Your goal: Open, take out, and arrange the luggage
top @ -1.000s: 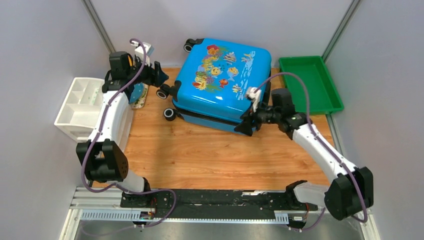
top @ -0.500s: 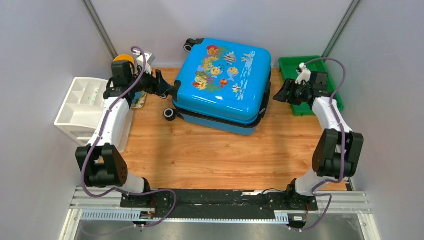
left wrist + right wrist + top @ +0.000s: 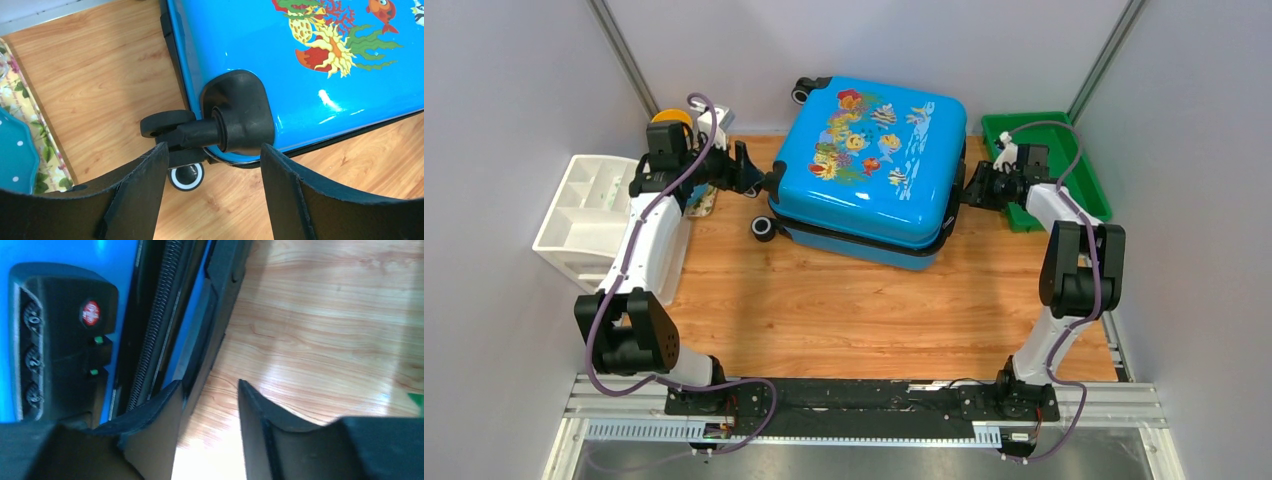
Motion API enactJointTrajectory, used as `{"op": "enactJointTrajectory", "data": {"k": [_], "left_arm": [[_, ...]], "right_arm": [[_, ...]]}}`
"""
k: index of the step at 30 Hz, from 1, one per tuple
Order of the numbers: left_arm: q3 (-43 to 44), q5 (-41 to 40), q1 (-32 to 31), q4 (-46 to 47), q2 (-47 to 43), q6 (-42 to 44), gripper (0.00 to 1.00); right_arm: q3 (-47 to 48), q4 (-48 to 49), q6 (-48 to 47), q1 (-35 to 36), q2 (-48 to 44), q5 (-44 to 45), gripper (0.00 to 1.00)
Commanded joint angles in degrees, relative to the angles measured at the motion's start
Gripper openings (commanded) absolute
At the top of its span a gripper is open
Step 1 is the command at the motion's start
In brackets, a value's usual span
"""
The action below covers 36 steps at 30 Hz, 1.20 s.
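The left arm (image 3: 639, 235) reaches far along the table's (image 3: 824, 300) left side, its wrist turned right. The left gripper (image 3: 212, 155) is spread wide, and the suitcase's (image 3: 874, 160) black corner wheel mount (image 3: 240, 117) sits just beyond the gap between its fingers. I cannot tell if they touch it.

The right arm (image 3: 1074, 260) is folded, elbow high, with its forearm running back and left. The right gripper (image 3: 207, 385) has its fingers apart. One finger (image 3: 155, 405) is at the suitcase's black side trim and the other is over bare wood.

The suitcase lies flat and shut at the table's far middle, printed face up. Its long axis runs roughly left to right, slightly skewed. Its wheels (image 3: 167, 122) face left and its lock (image 3: 60, 340) faces right.
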Motion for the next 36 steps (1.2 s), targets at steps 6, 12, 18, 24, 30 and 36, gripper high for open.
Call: {"op": "enactJointTrajectory", "data": {"k": [6,12,18,24,30,36], "left_arm": [[3.41,1.7,-0.02,-2.14,-0.34,2.72,0.74],[1.65,2.84,-0.02,-1.7,-0.78,2.98,0.73],[0.77,3.9,-0.02,-1.26,-0.6,2.98,0.72],[0.15,4.6,-0.02,-0.39,-0.69,1.32,0.73],[0.51,4.96,-0.01,-0.74,-0.86,1.4,0.73],[-2.48,2.77,0.07,1.19,-2.18,-0.35,0.75]], "right_arm": [[-6.46,4.86,2.17,5.42,-1.02,-4.19,0.0],[-16.15,8.38,4.27,10.34,-7.61,-5.95,0.0],[-24.15,12.24,9.8,15.87,-12.97,-7.18,0.0],[-27.67,16.55,12.18,22.65,-19.66,-8.94,0.0],[-27.41,5.97,-2.17,18.36,-31.61,-9.81,0.19],[-25.04,-3.83,-9.62,19.22,-37.59,-12.63,0.56]]}}
